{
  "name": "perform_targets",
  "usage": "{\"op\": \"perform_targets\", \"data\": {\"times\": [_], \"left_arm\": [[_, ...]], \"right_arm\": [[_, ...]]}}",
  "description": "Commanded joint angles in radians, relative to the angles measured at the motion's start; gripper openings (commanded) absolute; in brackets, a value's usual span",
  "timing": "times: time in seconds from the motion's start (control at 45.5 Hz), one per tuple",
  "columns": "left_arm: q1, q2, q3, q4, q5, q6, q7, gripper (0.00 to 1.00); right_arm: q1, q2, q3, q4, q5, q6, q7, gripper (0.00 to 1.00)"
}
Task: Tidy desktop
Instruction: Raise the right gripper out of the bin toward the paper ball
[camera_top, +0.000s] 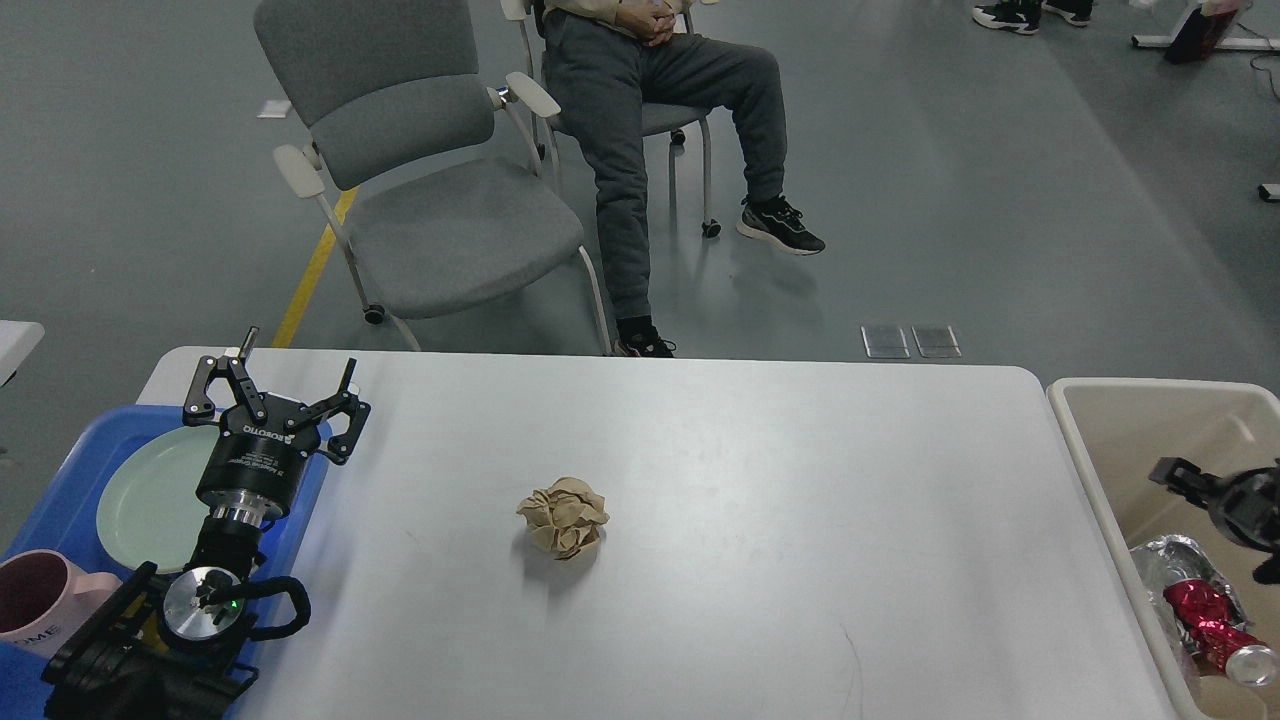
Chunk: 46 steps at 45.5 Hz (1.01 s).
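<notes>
The desktop (800, 500) is a large white tabletop, and a crumpled beige paper ball (563, 516) lies near its middle. My left gripper (288, 378) stands open at the table's left end, over the edge of a blue tray (60, 470), with nothing between its fingers. At the far right, my right gripper (1220, 520) hangs over a beige bin (1095, 480). Its fingers are spread and hold nothing. A crushed red can (1215, 620) lies in the bin below it, next to silver foil (1170, 560).
The blue tray holds a pale green plate (135, 500) and a pink mug (30, 600). Beyond the table's far edge are a grey chair (440, 220) and a seated person (660, 130).
</notes>
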Motion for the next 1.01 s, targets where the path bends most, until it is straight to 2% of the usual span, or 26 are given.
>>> {"op": "perform_targets", "data": {"times": [0.0, 0.132, 0.22, 0.263, 0.285, 0.395, 0.527, 0.681, 0.768, 0.988], "left_arm": [[0.0, -0.001, 0.0, 0.0, 0.0, 0.0, 0.0, 0.97], [0.002, -0.001, 0.0, 0.0, 0.0, 0.0, 0.0, 0.97], [0.002, 0.001, 0.0, 0.0, 0.0, 0.0, 0.0, 0.97], [0.002, 0.001, 0.0, 0.0, 0.0, 0.0, 0.0, 0.97], [0.002, -0.001, 0.0, 0.0, 0.0, 0.0, 0.0, 0.97], [0.002, 0.001, 0.0, 0.0, 0.0, 0.0, 0.0, 0.97], [0.002, 0.001, 0.0, 0.0, 0.0, 0.0, -0.002, 0.97], [0.002, 0.001, 0.0, 0.002, 0.0, 0.0, -0.002, 0.97], [0.002, 0.001, 0.0, 0.0, 0.0, 0.0, -0.002, 0.97], [0.002, 0.001, 0.0, 0.0, 0.0, 0.0, 0.0, 0.97]], "right_arm": [[0.279, 0.002, -0.076, 0.216, -0.096, 0.12, 0.0, 1.0], [0.566, 0.05, -0.168, 0.468, -0.101, 0.16, -0.001, 1.0], [0.759, 0.134, -0.234, 0.6, -0.096, 0.217, -0.001, 1.0], [0.838, 0.171, -0.241, 0.647, -0.095, 0.264, -0.001, 1.0], [0.914, 0.186, -0.23, 0.684, -0.087, 0.328, 0.0, 1.0], [1.054, 0.205, -0.186, 0.784, -0.085, 0.476, -0.001, 1.0], [1.206, 0.271, -0.135, 0.931, -0.085, 0.584, -0.001, 1.0], [1.341, 0.279, -0.052, 1.149, -0.085, 0.59, -0.003, 1.0], [1.382, 0.317, -0.04, 1.221, -0.07, 0.576, -0.003, 1.0], [1.37, 0.328, -0.034, 1.217, -0.006, 0.53, -0.001, 1.0]]}}
